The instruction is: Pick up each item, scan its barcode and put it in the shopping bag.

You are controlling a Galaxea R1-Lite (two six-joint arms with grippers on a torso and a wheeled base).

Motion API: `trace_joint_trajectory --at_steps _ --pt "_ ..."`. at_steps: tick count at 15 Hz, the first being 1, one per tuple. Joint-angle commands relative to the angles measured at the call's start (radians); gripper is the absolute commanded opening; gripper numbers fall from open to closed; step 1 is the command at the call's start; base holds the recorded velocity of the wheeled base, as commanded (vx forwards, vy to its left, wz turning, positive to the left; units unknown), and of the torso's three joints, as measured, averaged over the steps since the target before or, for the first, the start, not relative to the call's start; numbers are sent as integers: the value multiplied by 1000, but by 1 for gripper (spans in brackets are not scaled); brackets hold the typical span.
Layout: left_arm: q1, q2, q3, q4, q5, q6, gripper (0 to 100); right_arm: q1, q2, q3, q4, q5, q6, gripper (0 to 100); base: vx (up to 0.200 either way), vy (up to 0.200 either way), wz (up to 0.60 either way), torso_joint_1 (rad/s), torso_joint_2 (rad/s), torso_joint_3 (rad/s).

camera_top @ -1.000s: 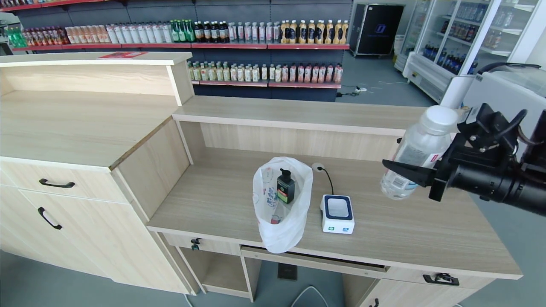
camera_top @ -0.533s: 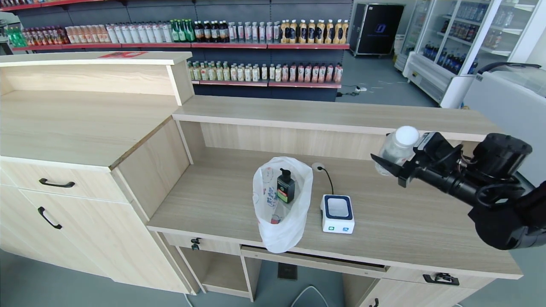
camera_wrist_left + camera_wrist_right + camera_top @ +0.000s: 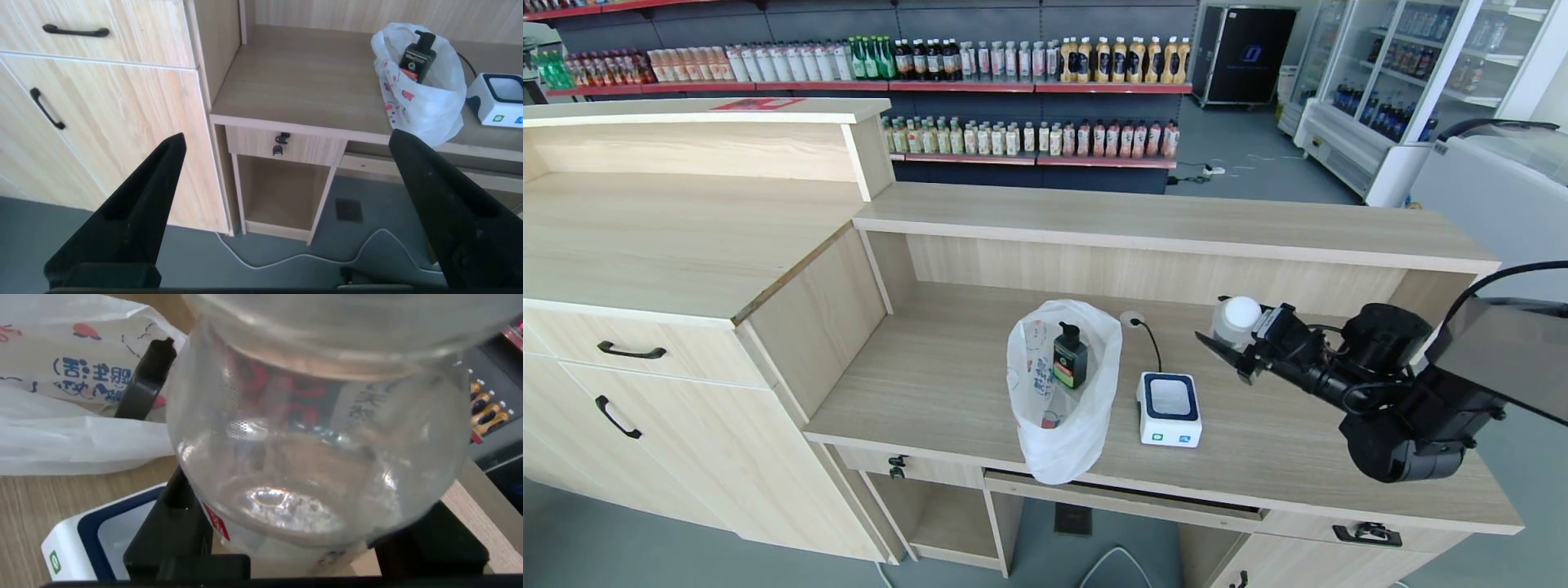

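Two grippers to cover here. The right gripper [image 3: 1227, 336] sits right of centre in the head view, clamped on a clear plastic bottle [image 3: 1235, 320] with a white cap. The cap points up at the camera, so you mostly see the top of it. In that frame the bottle is up and to the right of the scanner [image 3: 1169, 408], near it but not touching. How high it sits off the wood I can't tell.

The scanner is the little white box with a dark-rimmed window. It lies flat on the wooden counter [image 3: 931, 384], just below the middle of the frame.

In the right wrist view the bottle [image 3: 319, 457] is right up close with dark fingers [image 3: 188, 539] on either side. A corner of the scanner [image 3: 98, 543] and some of the bag [image 3: 65, 416] show past it.

The white shopping bag [image 3: 1062, 400] stands just left of the scanner with its mouth open, sagging a bit over the counter's front edge. A dark pump bottle [image 3: 1069, 357] stands upright inside.

The left gripper [image 3: 286, 137] has its jaws spread wide and empty. Its camera looks across the cabinet drawers [image 3: 82, 49] toward the bag [image 3: 417, 82].
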Motion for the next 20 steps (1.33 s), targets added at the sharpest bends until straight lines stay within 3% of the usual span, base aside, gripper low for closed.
trace_joint_trajectory --at_steps 1,7,12,20 --pt "0 0 0 0 0 0 100 6 86 -67 -1 2 -13 0 0 0 0 0 0 0" --pt "0 0 0 0 0 0 100 27 159 -159 -1 25 -15 0 0 0 0 0 0 0" --pt "0 0 0 0 0 0 100 30 199 -170 -1 81 -55 0 0 0 0 0 0 0" --pt "0 0 0 0 0 0 100 32 225 -201 -1 84 -62 0 0 0 0 0 0 0"
